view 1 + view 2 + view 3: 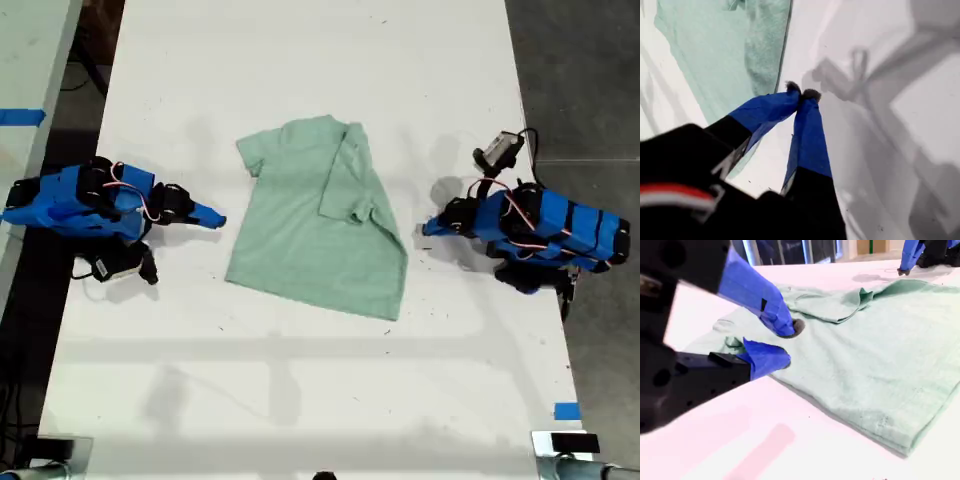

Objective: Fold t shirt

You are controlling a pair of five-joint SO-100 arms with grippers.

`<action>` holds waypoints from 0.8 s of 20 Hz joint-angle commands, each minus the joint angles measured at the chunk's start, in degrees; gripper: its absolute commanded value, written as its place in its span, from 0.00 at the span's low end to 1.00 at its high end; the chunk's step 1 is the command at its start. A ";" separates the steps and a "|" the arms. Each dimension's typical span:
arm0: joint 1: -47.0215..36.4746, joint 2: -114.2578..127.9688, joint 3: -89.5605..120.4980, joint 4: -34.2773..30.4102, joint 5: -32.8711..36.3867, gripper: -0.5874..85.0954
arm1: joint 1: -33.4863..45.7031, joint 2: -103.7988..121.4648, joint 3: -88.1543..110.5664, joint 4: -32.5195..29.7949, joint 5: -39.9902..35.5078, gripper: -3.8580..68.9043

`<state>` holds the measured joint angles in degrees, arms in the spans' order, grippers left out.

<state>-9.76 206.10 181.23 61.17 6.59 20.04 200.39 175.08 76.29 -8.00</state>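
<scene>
Second wrist view shows my second gripper (777, 345) parted, empty, at the shirt's near edge; the t shirt (320, 225) lies mid-table (300, 400), long axis away from me; beyond, my first gripper (802, 94) sits pinched closed, empty, just off the folded side.

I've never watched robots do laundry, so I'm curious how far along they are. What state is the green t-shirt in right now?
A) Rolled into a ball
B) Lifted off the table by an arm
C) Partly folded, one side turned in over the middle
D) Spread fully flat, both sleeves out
C: the t shirt lies on the white table, its sleeve on the exterior view's right folded in over the body, while the other sleeve sticks out.
</scene>
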 commanded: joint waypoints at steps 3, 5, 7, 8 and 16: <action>-0.44 0.35 0.00 0.09 -0.88 0.07 | -0.35 0.79 2.90 -0.44 0.09 0.08; -0.44 0.35 0.00 0.09 -0.88 0.07 | -0.35 0.79 2.90 -0.44 0.26 0.08; -0.44 0.35 0.00 0.09 -0.88 0.07 | -0.44 0.79 2.90 -0.44 0.35 0.08; -0.44 0.35 0.00 0.09 -0.88 0.07 | -0.44 0.79 2.90 -0.44 0.35 0.08; -0.53 0.35 0.00 0.09 -0.88 0.07 | -0.44 0.79 2.90 -0.62 -0.26 0.08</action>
<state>-9.76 206.10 181.23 61.17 6.59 20.04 200.39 175.08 76.29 -8.00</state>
